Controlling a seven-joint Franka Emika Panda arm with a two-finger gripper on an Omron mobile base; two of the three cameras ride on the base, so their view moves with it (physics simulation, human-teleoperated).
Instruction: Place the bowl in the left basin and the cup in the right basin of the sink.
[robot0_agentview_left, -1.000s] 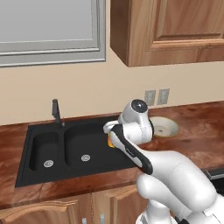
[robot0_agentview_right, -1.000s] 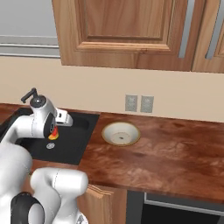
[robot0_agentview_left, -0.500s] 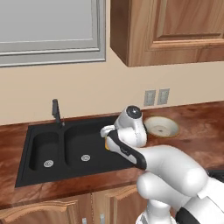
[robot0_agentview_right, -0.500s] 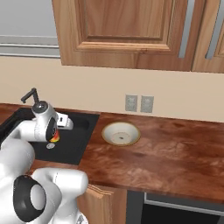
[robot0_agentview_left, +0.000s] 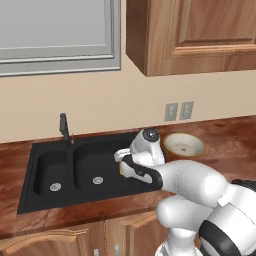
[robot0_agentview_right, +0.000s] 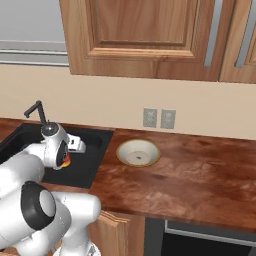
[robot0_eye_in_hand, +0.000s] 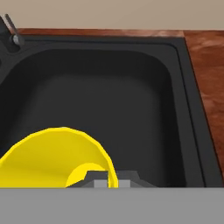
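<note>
The cup (robot0_eye_in_hand: 57, 159) is pinched at its rim by the closed gripper (robot0_eye_in_hand: 107, 180), at the lower left of the hand view, over the right basin (robot0_eye_in_hand: 144, 109). The cup's placing is judged underway; lowering and release are called for. The bowl (robot0_agentview_right: 138, 152) rests mid-frame on the counter (robot0_agentview_right: 200, 175).

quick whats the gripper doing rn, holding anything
Gripper: shut on the yellow cup, held over the right basin of the black sink.
</note>
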